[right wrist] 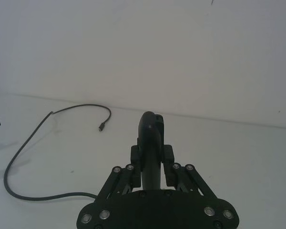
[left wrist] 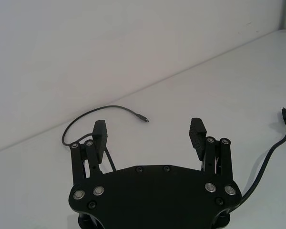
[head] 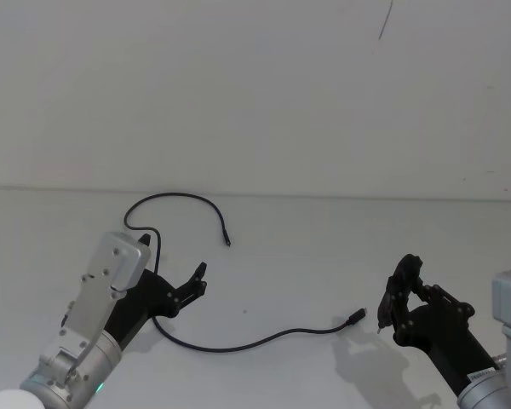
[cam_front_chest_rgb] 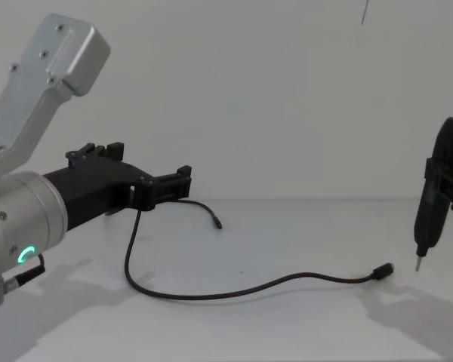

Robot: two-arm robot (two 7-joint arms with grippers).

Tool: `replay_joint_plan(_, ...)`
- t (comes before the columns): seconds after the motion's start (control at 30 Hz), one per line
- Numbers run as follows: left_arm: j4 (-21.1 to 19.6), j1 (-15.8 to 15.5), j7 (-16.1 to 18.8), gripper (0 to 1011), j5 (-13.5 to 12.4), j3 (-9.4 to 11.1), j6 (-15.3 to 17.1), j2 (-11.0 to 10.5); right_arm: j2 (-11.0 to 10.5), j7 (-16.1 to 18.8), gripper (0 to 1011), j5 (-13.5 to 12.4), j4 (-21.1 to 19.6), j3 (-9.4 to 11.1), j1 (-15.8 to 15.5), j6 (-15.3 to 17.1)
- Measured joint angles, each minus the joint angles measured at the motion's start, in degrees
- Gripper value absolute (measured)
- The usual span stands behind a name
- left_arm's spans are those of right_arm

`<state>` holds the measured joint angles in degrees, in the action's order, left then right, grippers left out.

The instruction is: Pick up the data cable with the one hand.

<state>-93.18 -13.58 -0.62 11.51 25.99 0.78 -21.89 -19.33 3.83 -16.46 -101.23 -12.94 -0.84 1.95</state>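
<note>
1. the white table [head: 289, 256] is where everything is found; one table is counted.
2. the left gripper [left wrist: 148, 127] is seen at the table's left, raised above the surface, with its fingers spread wide and nothing held between them.
3. the right gripper [head: 400, 285] is seen at the table's right, well apart from the left one, closed around a slim black tool [cam_front_chest_rgb: 426, 219] with a metal pin tip pointing down. two grippers and one tool are counted.
4. the data cable [head: 238, 348] is laid flat on the table. its middle is passed beneath the left gripper's body; contact there cannot be told. one stretch is looped away behind the fingers, the other is swept toward the right gripper.
5. the cable is seen as long, thin, black and loosely curved; one is counted.
6. two small dark plugs are counted: the far plug [head: 227, 243] just ahead of the left fingers, the near plug [head: 358, 317] just beside the tool's tip, apart from it.
</note>
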Motion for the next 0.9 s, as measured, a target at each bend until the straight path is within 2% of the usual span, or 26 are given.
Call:
replay_joint_plan(0.63,0.3,-0.3,-0.3,1001,-0.1,0.1,0.0,0.1,0.0,0.0,269,0.0,0.0,0.0,0.0,0.0)
replay_joint_plan(0.9,2.5,-2.6,-3.5,1001,-0.1,1.3,-0.8,0.7,0.0,0.0,269,0.0,0.0,0.0,0.0,0.0)
